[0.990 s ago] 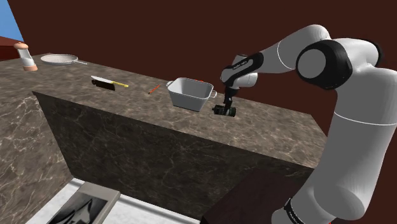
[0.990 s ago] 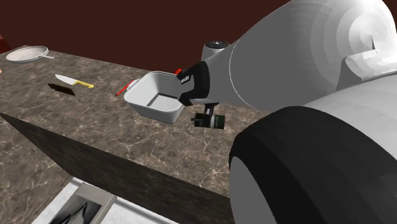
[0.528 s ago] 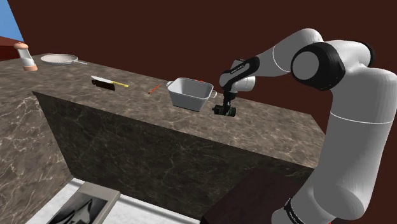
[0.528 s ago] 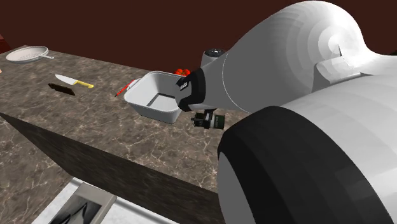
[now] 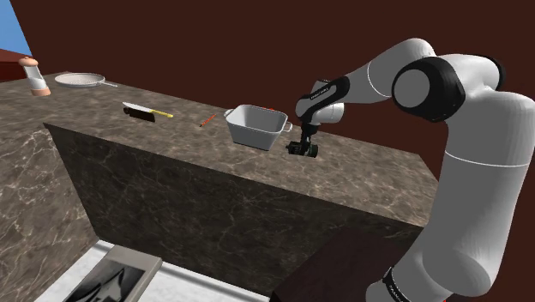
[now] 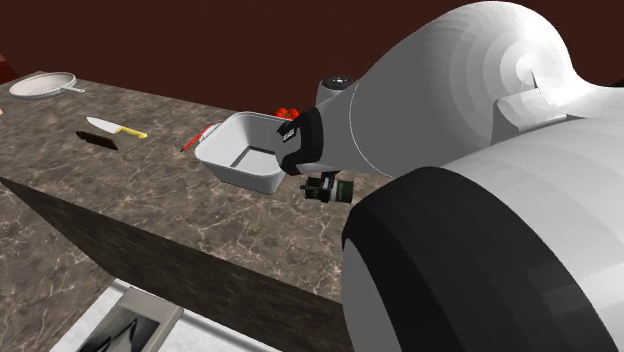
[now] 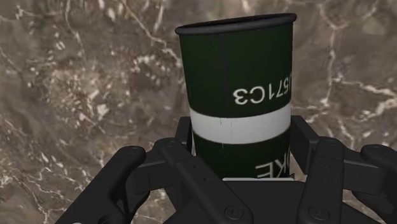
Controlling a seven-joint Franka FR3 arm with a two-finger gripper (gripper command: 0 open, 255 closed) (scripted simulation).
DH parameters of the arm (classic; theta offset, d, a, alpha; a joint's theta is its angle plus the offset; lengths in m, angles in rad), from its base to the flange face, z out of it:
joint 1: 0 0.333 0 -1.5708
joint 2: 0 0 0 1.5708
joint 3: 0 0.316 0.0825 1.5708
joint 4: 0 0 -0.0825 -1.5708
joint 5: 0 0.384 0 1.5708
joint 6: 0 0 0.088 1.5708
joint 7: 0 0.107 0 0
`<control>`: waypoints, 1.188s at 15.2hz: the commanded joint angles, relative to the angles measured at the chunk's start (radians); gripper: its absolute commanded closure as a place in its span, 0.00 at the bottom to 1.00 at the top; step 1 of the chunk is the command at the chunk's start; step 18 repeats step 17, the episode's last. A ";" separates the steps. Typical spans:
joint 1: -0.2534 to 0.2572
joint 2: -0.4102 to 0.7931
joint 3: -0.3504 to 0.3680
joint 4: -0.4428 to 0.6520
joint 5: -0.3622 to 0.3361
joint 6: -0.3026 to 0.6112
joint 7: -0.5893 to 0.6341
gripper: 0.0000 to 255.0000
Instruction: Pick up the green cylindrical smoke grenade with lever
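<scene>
**Claw pinches the dark green smoke grenade low over the marbled surface**

The black claw [image 7: 240, 153] is closed on the smoke grenade [image 7: 238, 89]. In the wrist view its fingers [image 7: 182, 137] press against the can from both sides. The grenade is a dark green cylinder with a white band around it and white lettering. It sticks out past the fingertips toward the brown, veined surface [image 5: 369, 176].

In the shoulder view the claw [image 5: 302, 146] hangs straight down from the white arm [image 5: 377, 77]. The grenade [image 5: 303, 152] sits at its tips, close to the surface. Whether the can touches the stone cannot be told. In the second exterior view the claw [image 6: 322, 186] shows just under the arm's dark wrist, with the grenade [image 6: 342, 190] between its tips.

- **Nearest the claw:** a white rectangular tub [image 5: 255, 126] with small handles stands just beside it, toward the shoulder view's left. It does not touch the claw.
- **Past the tub, farther from the claw:** a thin red stick [image 5: 207, 120] lies on the surface. Beyond it is a knife [image 5: 146, 111] with a yellow handle.
- **Well apart from the claw:** a pale round pan [image 5: 79, 80] and a small shaker [image 5: 34, 77] sit at the far end.
</scene>
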 commanded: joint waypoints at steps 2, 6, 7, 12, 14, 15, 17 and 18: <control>0.004 -0.018 -0.006 0.005 -0.012 -0.022 0.008 1.00; 0.012 -0.050 -0.015 0.021 -0.034 -0.067 0.022 1.00; 0.013 -0.057 -0.017 0.025 -0.039 -0.078 0.026 1.00; 0.020 -0.093 -0.026 0.051 -0.063 -0.136 0.041 1.00; 0.023 -0.106 -0.029 0.063 -0.072 -0.160 0.047 1.00; 0.024 -0.113 -0.030 0.069 -0.076 -0.172 0.050 1.00; 0.024 -0.114 -0.030 0.070 -0.076 -0.173 0.050 1.00; 0.024 -0.114 -0.030 0.070 -0.076 -0.173 0.050 1.00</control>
